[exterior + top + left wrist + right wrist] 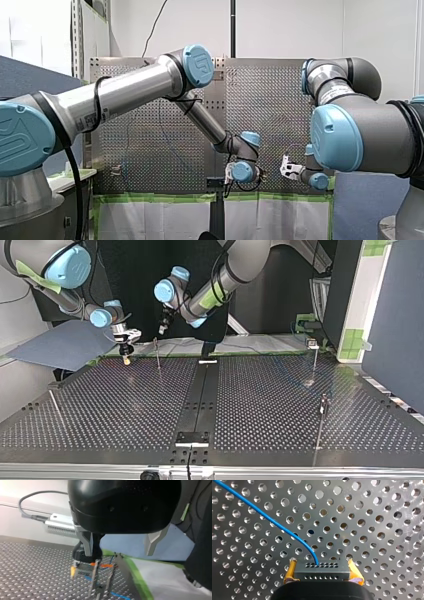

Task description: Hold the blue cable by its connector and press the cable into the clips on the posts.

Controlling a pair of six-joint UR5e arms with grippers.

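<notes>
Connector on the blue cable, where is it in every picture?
Right wrist view: connector between my right pincer's yellow pads.
Left wrist view: ahead of my left pincer, in the other pincer.
Top view: left, at that pincer's tip.
Front view: too small to tell.
Shared: perforated table.

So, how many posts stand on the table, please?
4 posts, top view: one beside my right gripper, one back right, one front right, one front left; more may be hidden.

White wall (285, 25) behind, blue partition (395, 320) beside — green tape (160, 198), perhaps, edging the table (125, 405).
</notes>
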